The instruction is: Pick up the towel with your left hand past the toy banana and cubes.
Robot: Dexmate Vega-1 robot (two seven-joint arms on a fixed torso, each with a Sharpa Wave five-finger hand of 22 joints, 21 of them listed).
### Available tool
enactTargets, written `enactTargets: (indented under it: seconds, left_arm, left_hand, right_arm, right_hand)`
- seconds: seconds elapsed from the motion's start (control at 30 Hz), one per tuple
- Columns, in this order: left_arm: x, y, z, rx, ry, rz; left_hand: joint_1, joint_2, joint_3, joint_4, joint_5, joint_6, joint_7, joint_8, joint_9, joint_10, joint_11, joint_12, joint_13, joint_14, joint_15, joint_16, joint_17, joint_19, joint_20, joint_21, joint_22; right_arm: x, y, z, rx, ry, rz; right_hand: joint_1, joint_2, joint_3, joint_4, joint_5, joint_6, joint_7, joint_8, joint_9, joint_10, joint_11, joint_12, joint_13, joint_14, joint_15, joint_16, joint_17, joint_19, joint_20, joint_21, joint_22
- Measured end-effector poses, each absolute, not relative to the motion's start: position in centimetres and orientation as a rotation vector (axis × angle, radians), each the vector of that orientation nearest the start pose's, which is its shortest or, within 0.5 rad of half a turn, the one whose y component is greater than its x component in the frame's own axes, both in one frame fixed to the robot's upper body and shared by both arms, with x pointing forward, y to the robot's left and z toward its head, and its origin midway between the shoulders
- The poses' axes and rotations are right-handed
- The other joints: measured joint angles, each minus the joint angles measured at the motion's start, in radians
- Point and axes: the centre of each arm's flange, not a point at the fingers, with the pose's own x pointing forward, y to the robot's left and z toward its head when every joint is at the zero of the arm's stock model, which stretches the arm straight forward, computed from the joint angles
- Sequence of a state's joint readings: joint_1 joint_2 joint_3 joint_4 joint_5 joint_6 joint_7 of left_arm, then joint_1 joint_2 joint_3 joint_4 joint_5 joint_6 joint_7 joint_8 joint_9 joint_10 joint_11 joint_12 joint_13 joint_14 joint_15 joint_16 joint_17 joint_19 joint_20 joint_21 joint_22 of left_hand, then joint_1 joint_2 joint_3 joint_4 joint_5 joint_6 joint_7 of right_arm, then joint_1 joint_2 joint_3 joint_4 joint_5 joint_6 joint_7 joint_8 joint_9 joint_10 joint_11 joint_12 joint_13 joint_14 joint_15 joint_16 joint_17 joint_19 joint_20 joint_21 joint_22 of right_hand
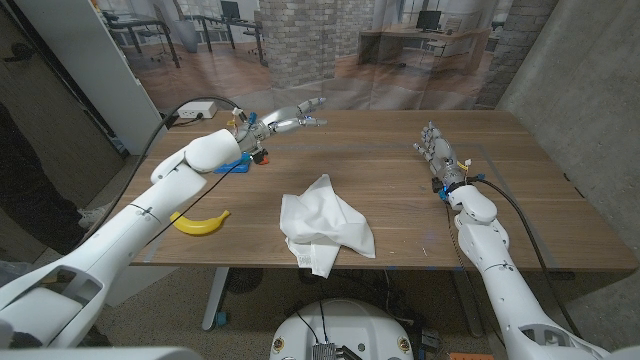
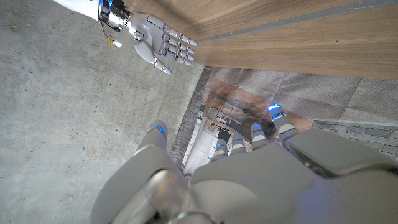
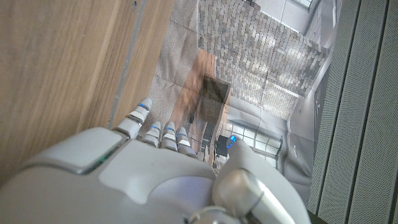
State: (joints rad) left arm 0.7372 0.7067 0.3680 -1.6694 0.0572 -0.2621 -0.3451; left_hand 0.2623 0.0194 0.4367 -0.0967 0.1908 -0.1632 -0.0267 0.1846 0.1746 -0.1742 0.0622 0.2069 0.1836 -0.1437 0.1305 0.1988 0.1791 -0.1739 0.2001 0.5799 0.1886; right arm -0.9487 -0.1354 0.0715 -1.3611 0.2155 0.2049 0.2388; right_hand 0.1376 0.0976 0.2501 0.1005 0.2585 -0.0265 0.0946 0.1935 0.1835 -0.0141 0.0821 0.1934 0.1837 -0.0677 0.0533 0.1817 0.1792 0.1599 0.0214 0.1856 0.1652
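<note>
A crumpled white towel (image 1: 325,226) lies near the table's front edge, in the middle. A yellow toy banana (image 1: 200,222) lies to its left, partly under my left arm. Farther back, a blue cube (image 1: 234,165) and a bit of a red cube (image 1: 263,155) show beside that arm's wrist. My left hand (image 1: 290,118) hovers over the far part of the table, well beyond the towel, fingers spread and holding nothing; its back shows in the left wrist view (image 2: 249,177). My right hand (image 1: 437,150) stands at the right, fingers apart and empty, and appears again across the table (image 2: 163,46).
The wooden table (image 1: 400,190) ends close behind my left hand. A white box with a black cable (image 1: 195,108) sits at the far left corner. Bare wood lies between the towel and my right hand.
</note>
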Motion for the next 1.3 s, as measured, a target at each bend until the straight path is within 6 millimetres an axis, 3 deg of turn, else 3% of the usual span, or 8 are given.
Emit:
enactTargets:
  seconds: [1.3]
  left_arm:
    - [52.5, 19.9, 8.7, 1.197, -0.859, -0.516]
  left_hand:
    - [-0.008, -0.008, -0.012, -0.004, 0.0, -0.001, 0.002, 0.0, 0.0, 0.0, 0.0, 0.0, 0.005, -0.004, -0.004, -0.008, 0.0, 0.0, 0.0, -0.015, 0.0]
  right_arm:
    - [61.8, -29.6, -4.3, 0.021, -0.67, 0.132]
  right_hand:
    - [0.0, 0.0, 0.0, 0.0, 0.0, 0.004, -0.004, 0.0, 0.0, 0.002, 0.002, 0.0, 0.0, 0.011, 0.0, 0.0, 0.0, 0.004, 0.004, 0.0, 0.0]
